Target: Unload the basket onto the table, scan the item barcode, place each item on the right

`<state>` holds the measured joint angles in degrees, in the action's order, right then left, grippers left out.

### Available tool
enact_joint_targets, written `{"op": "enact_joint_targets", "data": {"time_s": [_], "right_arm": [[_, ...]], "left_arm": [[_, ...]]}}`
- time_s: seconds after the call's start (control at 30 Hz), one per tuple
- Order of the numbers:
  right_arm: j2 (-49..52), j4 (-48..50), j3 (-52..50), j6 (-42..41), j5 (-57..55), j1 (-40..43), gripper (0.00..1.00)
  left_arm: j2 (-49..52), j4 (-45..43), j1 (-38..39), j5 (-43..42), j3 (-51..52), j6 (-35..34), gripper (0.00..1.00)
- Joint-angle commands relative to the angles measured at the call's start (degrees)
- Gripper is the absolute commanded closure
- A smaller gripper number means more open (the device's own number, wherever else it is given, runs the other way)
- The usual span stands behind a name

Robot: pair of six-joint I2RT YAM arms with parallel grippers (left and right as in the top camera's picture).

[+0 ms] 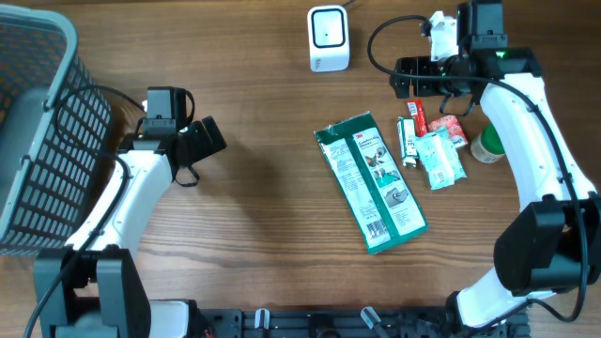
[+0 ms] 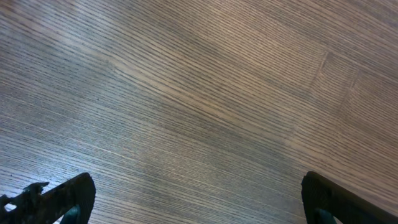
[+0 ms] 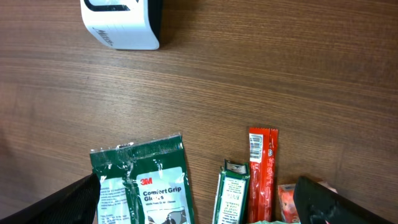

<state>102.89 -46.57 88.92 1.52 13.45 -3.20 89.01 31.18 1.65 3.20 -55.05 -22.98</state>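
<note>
A white barcode scanner [image 1: 329, 38] stands at the table's far middle, its corner also in the right wrist view [image 3: 121, 23]. A green 3M glove pack [image 1: 371, 180] lies flat mid-table, its top edge [image 3: 146, 186] under the right wrist camera. To its right lie a small green pack [image 3: 231, 196], a red stick pack [image 3: 261, 168] with a barcode at its top, and a pink packet [image 3: 287, 202]. My right gripper [image 3: 199, 199] hovers open above these, holding nothing. Over bare wood at the left, my left gripper [image 2: 199, 193] is open and empty.
A grey-blue plastic basket [image 1: 38, 131] fills the far left edge. A pale teal packet [image 1: 439, 158] and a green-and-white round container [image 1: 486, 145] lie beside the small packs on the right. The right arm's cable loops near the scanner.
</note>
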Motion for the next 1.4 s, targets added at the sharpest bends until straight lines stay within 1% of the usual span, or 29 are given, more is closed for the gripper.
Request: {"op": "enact_joint_targets", "data": {"time_s": [0.0,0.33,0.5,0.97,1.03,1.1,1.23,1.3,1.37], "right_arm": [[-0.7,0.3,0.7,-0.4,-0.5,0.1,0.0],[-0.7,0.7,0.6,-0.4,-0.5,0.1,0.0],[-5.2,0.7,0.6,-0.4,-0.5,-0.3,0.0],[-40.2,0.7,0.6,-0.4,-0.5,-0.4,0.0],[-44.2,1.0,0.6,1.9,-1.9,-0.4,0.0],[-50.4,0.8,0.6,4.2,-4.4,-0.4,0.0],[-59.7,-1.7,-0.8,8.5,-4.5,-0.3,0.0],[-64.7,-2.7,-3.2,10.4,-4.7,-0.2,0.0],[-70.6,-3.0,-7.3,10.5,-4.6,0.3,0.0]], "left_arm": [[-0.5,-0.1,-0.1,0.7,-0.7,0.3,0.0],[-0.5,-0.1,-0.1,0.7,-0.7,0.3,0.0],[-0.5,-0.1,-0.1,0.7,-0.7,0.3,0.0],[-0.5,-0.1,-0.1,0.7,-0.7,0.3,0.0],[-0.5,-0.1,-0.1,0.7,-0.7,0.3,0.0],[-0.5,-0.1,-0.1,0.7,-0.7,0.3,0.0],[-0.5,-0.1,-0.1,0.7,-0.7,0.3,0.0],[-0.5,-0.1,-0.1,0.7,-0.7,0.3,0.0],[-0.5,-0.1,-0.1,0.7,-0.7,0.3,0.0]]}}
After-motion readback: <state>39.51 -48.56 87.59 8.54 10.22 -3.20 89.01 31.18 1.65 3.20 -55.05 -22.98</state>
